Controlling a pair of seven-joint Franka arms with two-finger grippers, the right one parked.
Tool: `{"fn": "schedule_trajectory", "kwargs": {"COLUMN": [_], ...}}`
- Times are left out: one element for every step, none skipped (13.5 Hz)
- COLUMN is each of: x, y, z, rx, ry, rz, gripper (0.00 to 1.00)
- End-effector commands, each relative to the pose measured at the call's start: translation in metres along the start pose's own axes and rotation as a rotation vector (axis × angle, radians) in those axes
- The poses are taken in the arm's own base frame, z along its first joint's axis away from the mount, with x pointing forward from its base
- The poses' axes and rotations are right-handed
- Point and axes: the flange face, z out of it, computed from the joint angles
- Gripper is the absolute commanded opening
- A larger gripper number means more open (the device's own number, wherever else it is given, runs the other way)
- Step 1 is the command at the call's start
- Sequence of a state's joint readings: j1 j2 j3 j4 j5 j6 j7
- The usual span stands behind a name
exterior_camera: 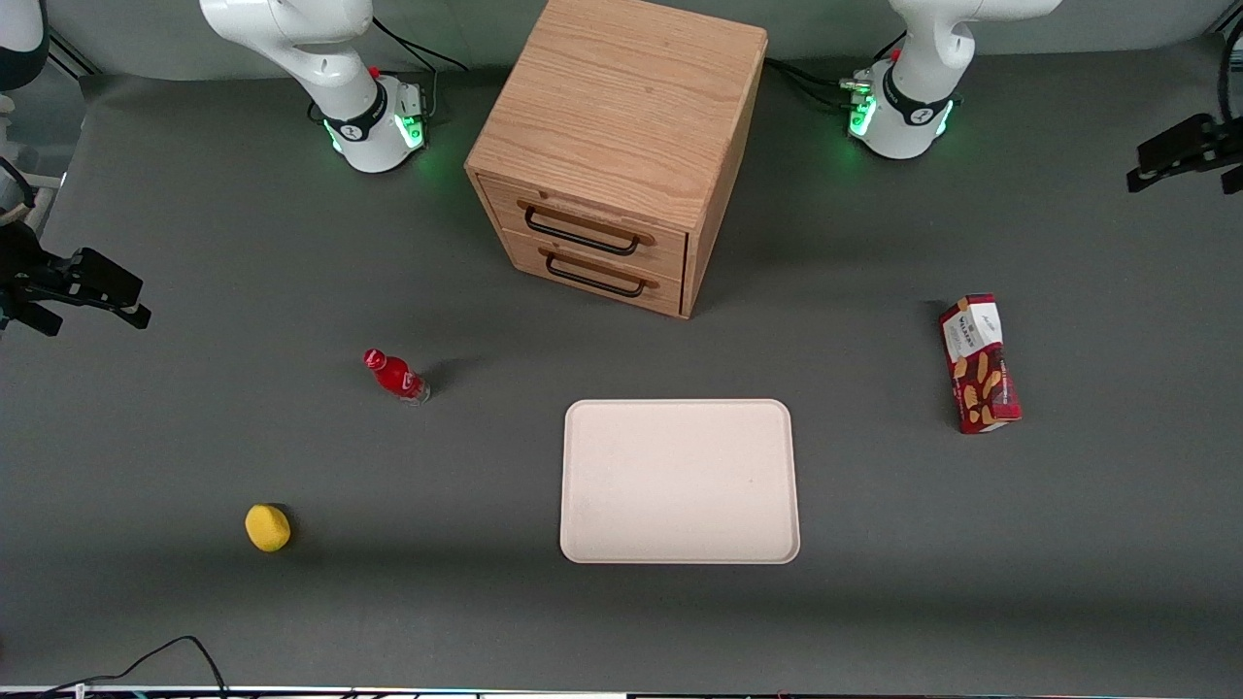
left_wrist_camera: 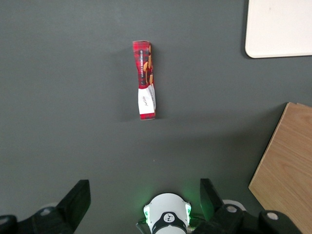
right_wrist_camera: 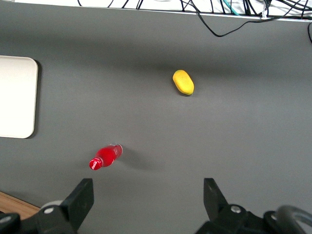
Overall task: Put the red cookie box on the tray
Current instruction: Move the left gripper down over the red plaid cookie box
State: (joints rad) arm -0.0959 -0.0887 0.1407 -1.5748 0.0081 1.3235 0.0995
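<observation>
Front view: a yellow lemon [exterior_camera: 267, 527] lies toward the parked arm's end of the counter [exterior_camera: 175, 427], the thing farthest of all from the pincer [exterior_camera: 1170, 155] and close to the front camera. A small red bottle [exterior_camera: 396, 376] comes next, also well apart from the pincer, with its cap tipped away from the tray [exterior_camera: 680, 481]. The cream-white tray sits flat near the middle of the counter, nothing on it, far nearer the front camera than the pincer is. A wooden cabinet [exterior_camera: 621, 136] stands farther from the camera than the tray, both drawers closed, two black handles [exterior_camera: 587, 233] on its front. The red cookie box [exterior_camera: 979, 364] lies on the counter toward the working arm's end, well apart from the tray and the thing closest to the pincer. Its white end panel points toward the arm's base [exterior_camera: 898, 116], which glows green. The pincer hangs at the working arm's end of the counter, raised above the surface, farther from the camera than the box and not touching it.

Left wrist view: the two black fingers [left_wrist_camera: 78, 200] are spread wide with nothing between them. The box lies on the bare counter well clear of them. One rounded corner of the tray and one edge of the cabinet also show.
</observation>
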Motion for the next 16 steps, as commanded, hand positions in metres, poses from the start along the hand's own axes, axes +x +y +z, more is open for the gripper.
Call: {"fn": "schedule_trajectory", "kwargs": {"x": [0.002, 0.002, 0.002, 0.005, 0.01, 0.019, 0.039, 0.063, 0.086, 0.104, 0.114, 0.117, 0.117, 0.113, 0.11, 0.106], "y": [0.004, 0.002, 0.003, 0.002, -0.001, -0.007, -0.009, -0.011, -0.013, -0.014, -0.019, -0.024, -0.031, -0.04, -0.04, -0.04], "z": [0.001, -0.001, -0.001, 0.0, 0.003, 0.009, 0.031, 0.056, 0.085, 0.115, 0.147, 0.179, 0.213, 0.244, 0.27, 0.291], "rx": [0.022, 0.02, 0.022, 0.027, 0.022, 0.023, 0.029, 0.034, 0.041, 0.045, 0.045, 0.044, 0.043, 0.043, 0.044, 0.046], "ry": [0.004, 0.001, -0.002, 0.008, 0.015, 0.027, 0.009, -0.012, -0.033, -0.049, -0.066, -0.064, -0.053, -0.041, -0.03, -0.017], "rz": [0.002, -0.004, -0.005, -0.006, -0.005, -0.005, -0.008, -0.01, -0.008, -0.005, -0.009, 0.008, 0.04, 0.043, 0.052, 0.053], "gripper": [1.0, 1.0, 1.0, 1.0, 1.0, 1.0, 1.0, 1.0, 1.0, 1.0, 1.0, 1.0, 1.0, 1.0, 1.0, 1.0]}}
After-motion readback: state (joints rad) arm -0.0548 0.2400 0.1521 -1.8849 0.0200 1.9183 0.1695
